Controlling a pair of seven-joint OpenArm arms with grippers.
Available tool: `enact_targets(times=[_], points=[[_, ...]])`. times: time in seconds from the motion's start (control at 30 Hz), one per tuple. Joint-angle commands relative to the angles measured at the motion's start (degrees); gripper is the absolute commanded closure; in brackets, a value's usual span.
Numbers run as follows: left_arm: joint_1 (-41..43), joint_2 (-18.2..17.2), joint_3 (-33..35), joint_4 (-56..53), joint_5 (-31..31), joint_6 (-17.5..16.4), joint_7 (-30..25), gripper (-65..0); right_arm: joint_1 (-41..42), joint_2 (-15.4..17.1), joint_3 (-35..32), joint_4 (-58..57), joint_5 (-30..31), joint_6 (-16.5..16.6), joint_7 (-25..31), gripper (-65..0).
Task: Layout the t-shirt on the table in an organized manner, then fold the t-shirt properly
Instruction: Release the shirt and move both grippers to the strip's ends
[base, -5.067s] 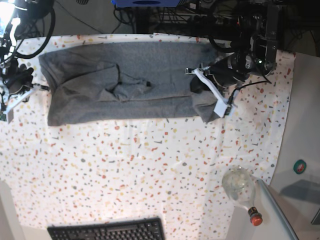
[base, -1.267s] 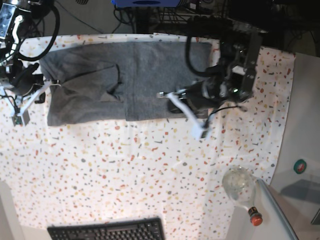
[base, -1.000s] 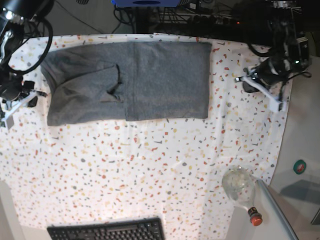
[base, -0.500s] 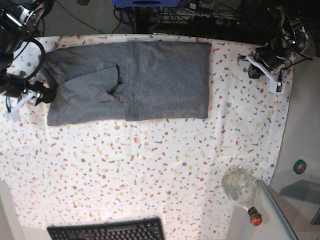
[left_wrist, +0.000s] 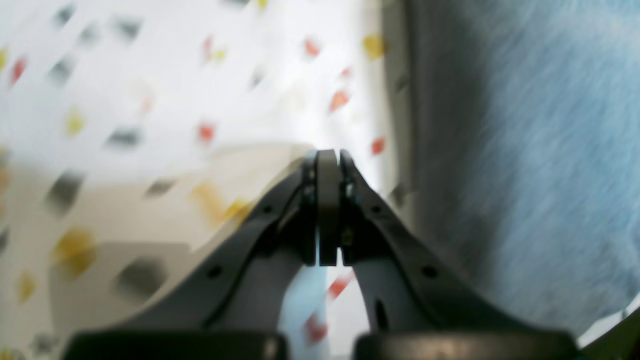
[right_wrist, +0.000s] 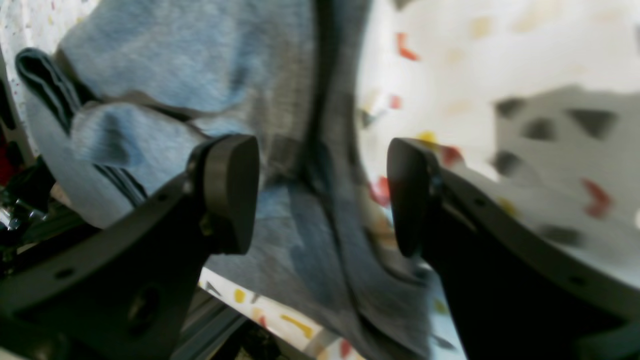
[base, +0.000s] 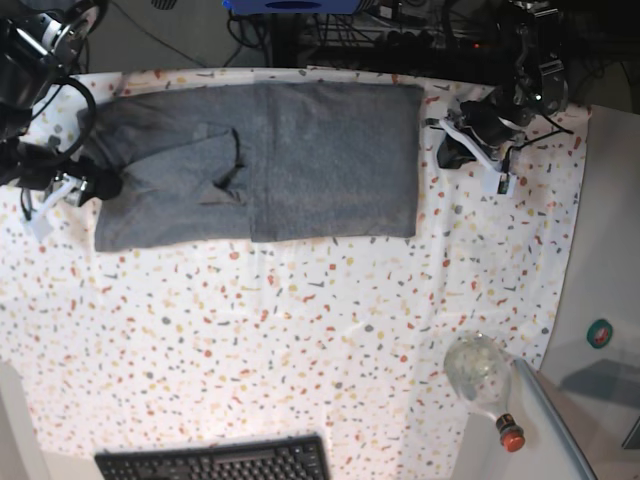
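Knit cloth like this handles light, limp and a little clingy, so we expect the t-shirt (base: 260, 160) to drape and drag rather than hold any shape once lifted. It lies flat along the far side of the table (base: 300, 340), already doubled into a long band, with a rumpled fold near its middle.

Our right gripper (right_wrist: 320, 195) is at the band's end on the base view's left, fingers spread wide with the grey hem lying between the pads (right_wrist: 230, 190); nothing is pinched yet. That hem, a thicker stitched edge, looks to us like the sensible place to take hold, since a pinch further in would likely catch only the top layer. The wrist view is blurred, so we cannot be sure how many layers sit under the jaws.

Our left gripper (left_wrist: 327, 210) is clenched on nothing, over bare speckled cloth just beside the shirt's other end.

Room is generous toward the near side, where we see open table. Well off at the near corner stand a glass bottle (base: 480, 375) and a keyboard (base: 215, 460), clear of any fold along the band.
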Motion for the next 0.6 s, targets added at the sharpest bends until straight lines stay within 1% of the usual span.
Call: enact_targets(times=[0.0, 0.1, 0.13, 0.27, 0.43, 0.47, 0.5, 0.53, 0.57], points=[[-0.56, 0.54, 1.10, -0.01, 0.48, -0.24, 0.97, 0.0, -0.22, -0.01, -0.57, 0.13, -1.45, 0.08, -1.59, -38.1], [-1.27, 0.98, 3.39, -1.24, 0.56, -0.24, 0.97, 0.0, -0.30, -0.28, -4.96, 1.36, -1.27, 0.08, -1.59, -37.8], [-1.62, 1.06, 4.00, -1.24, 0.56, -0.24, 0.97, 0.0, -0.39, -0.80, -5.84, 2.07, -1.27, 0.08, -1.59, -37.8], [-2.50, 1.15, 6.29, -1.32, 0.56, -0.24, 0.97, 0.0, -1.18, -1.42, -5.93, 3.04, -1.27, 0.08, -1.24, -37.7], [-4.17, 2.03, 6.46, -1.32, 0.56, -0.24, 1.15, 0.0, -1.36, -1.42, -6.19, 3.04, -1.53, 0.08, -1.15, -37.2], [-4.25, 2.21, 6.46, -1.32, 0.56, -0.24, 1.15, 0.0, -1.27, -1.42, -6.28, 3.04, -1.62, 0.08, -1.15, -35.9], [-4.61, 2.21, 6.46, -1.32, 0.56, -0.24, 1.15, 0.0, -1.18, -1.42, -6.28, 3.04, -1.71, 0.08, -1.07, -33.0], [-5.05, 2.29, 6.46, -1.32, 0.56, -0.24, 1.15, 0.0, -1.10, -1.33, -6.37, 2.95, -1.71, 0.08, -0.71, -29.0], [-5.31, 2.38, 6.55, -1.41, 0.56, -0.24, 1.15, 0.0, -1.10, -1.33, -6.55, 2.95, -1.71, 0.08, -0.28, -23.3]])
